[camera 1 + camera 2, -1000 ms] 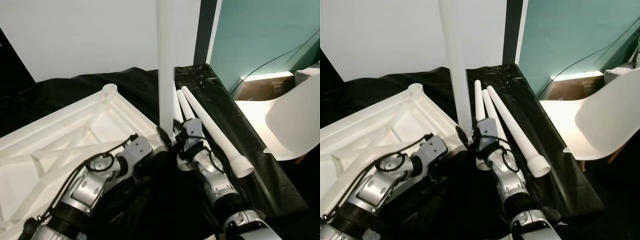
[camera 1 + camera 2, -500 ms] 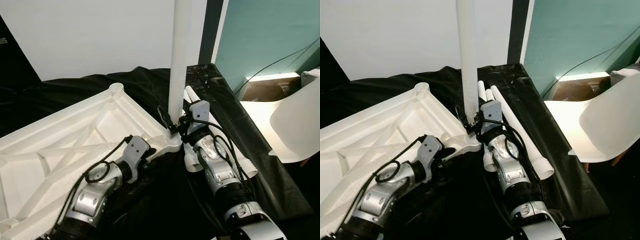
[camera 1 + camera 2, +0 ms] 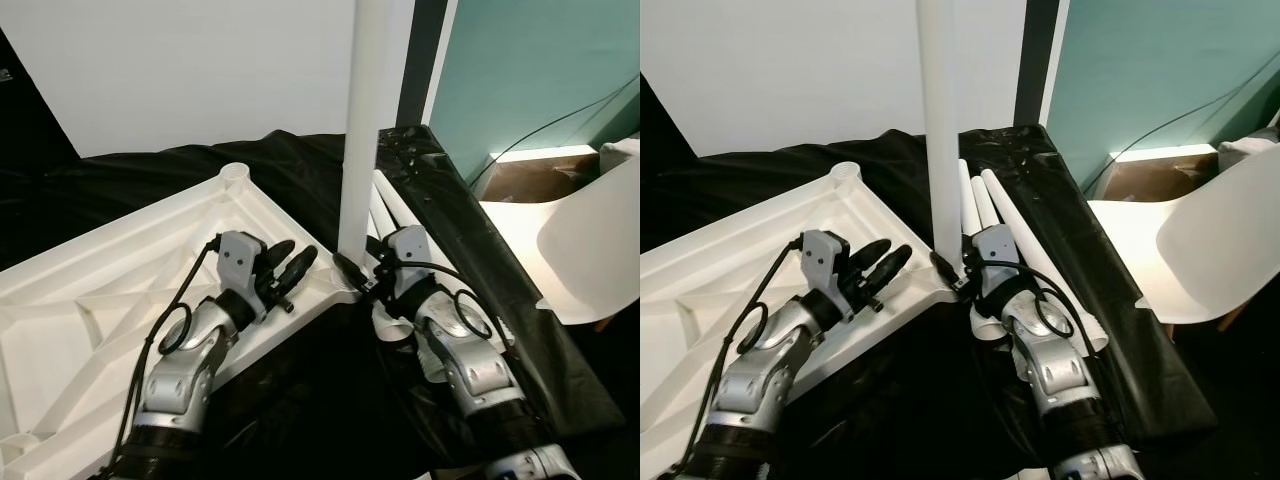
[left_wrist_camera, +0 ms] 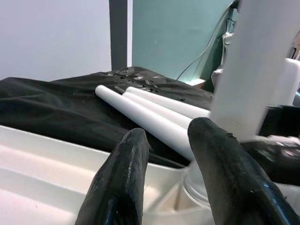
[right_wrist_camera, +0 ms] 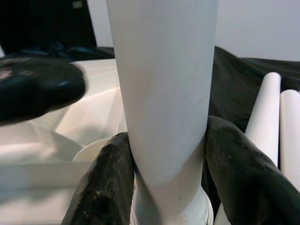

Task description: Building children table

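Now my right gripper (image 5: 164, 187) clamps the upright table leg (image 3: 362, 130) at its base in the tabletop's (image 3: 120, 270) corner socket. My left gripper (image 3: 285, 268), half a second ago low against the tabletop edge, has lifted off and hovers parted, holding nothing. I judge the leg seated; three spare legs (image 3: 1025, 235) lie beside it on the black sheet (image 3: 1080, 290).

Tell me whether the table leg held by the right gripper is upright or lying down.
Upright. The table leg rises vertically from the corner socket of the upturned tabletop, with the right gripper closed around its base.
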{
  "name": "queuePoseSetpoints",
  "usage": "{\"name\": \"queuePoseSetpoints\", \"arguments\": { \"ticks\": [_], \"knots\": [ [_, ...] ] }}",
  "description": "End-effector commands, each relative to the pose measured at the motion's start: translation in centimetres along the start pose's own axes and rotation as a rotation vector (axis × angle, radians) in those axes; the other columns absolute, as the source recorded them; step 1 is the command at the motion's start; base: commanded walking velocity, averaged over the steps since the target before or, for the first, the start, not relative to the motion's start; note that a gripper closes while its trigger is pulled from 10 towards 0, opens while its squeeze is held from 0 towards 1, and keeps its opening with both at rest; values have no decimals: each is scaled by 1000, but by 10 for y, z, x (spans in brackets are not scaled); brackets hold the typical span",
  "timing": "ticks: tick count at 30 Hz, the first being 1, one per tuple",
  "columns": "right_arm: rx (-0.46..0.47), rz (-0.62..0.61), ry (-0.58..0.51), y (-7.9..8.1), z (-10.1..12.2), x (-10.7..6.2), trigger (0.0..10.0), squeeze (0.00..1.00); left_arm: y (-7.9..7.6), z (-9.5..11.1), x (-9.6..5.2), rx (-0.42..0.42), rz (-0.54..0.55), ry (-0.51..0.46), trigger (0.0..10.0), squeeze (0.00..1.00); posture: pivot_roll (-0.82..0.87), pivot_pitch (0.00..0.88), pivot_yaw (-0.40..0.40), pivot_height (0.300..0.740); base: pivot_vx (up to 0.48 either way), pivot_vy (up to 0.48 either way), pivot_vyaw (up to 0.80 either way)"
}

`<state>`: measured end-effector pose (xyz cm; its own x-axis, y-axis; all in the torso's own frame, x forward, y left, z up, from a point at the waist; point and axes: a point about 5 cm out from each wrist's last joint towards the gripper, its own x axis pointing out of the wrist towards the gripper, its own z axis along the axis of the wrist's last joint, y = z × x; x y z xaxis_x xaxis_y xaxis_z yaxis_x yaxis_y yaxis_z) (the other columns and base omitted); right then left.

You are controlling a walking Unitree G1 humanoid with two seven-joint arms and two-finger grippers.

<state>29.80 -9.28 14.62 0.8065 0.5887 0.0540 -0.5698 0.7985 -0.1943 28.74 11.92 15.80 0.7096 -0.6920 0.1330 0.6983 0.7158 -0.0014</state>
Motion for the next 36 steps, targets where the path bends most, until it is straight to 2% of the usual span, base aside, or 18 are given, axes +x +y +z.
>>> {"name": "queuePoseSetpoints", "arguments": {
  "ticks": [1,4,6,9,10,14,19,22,23,25,26,30,31,34,35,36],
  "knots": [
    [7,20,78,0,-9,-8,0,0,6,-1,2,-5,72,-6,10000,0,14,0,10,740,0,0,0],
    [7,20,78,0,-9,-8,0,0,6,-1,2,-5,72,-6,10000,0,14,0,10,740,0,0,0],
    [14,85,113,2,-6,-12,0,0,8,-3,4,-3,86,-1,10000,0,1,0,15,740,0,0,0],
    [14,113,134,1,-6,-13,0,0,9,-3,4,1,88,2,10000,0,3,0,12,740,0,0,0],
    [-5,101,179,-4,-8,-15,10000,0,9,-4,5,9,94,4,10000,0,10,0,7,740,0,0,0],
    [-31,49,227,-14,-13,-18,10000,0,9,-4,5,20,103,4,10000,0,13,0,5,740,0,0,0],
    [-103,-73,156,-21,-2,-20,10000,0,8,-8,3,21,114,4,10000,0,5,0,8,740,0,0,0],
    [-103,-88,148,-20,-1,-21,10000,0,8,-9,3,21,116,5,10000,0,3,0,11,740,0,0,0],
    [-103,-101,144,-20,-1,-23,10000,584,7,-9,3,21,117,5,10000,0,2,0,11,740,0,0,0],
    [-85,-121,135,-21,0,-26,10000,584,7,-9,3,17,123,0,10000,0,-5,0,16,740,0,0,0],
    [-72,-139,118,-22,1,-29,10000,1000,8,-10,3,15,129,-2,10000,0,-7,0,18,740,0,0,0],
    [-53,-159,113,-23,1,-34,10000,1000,7,-12,3,21,130,5,10000,0,-10,0,21,740,0,0,0],
    [-55,-150,111,-22,2,-35,10000,0,6,-13,2,25,126,9,10000,0,-16,0,27,740,0,0,0],
    [-74,-138,107,-20,3,-37,10000,0,6,-14,2,25,126,9,10000,0,-15,0,28,740,0,0,0],
    [-71,-126,113,-18,3,-39,7647,0,6,-13,3,26,126,8,10000,0,-14,0,28,740,0,0,0],
    [-71,-126,113,-18,3,-39,7647,0,6,-13,3,26,126,8,10000,0,-14,0,28,740,0,0,0]
  ]
}}
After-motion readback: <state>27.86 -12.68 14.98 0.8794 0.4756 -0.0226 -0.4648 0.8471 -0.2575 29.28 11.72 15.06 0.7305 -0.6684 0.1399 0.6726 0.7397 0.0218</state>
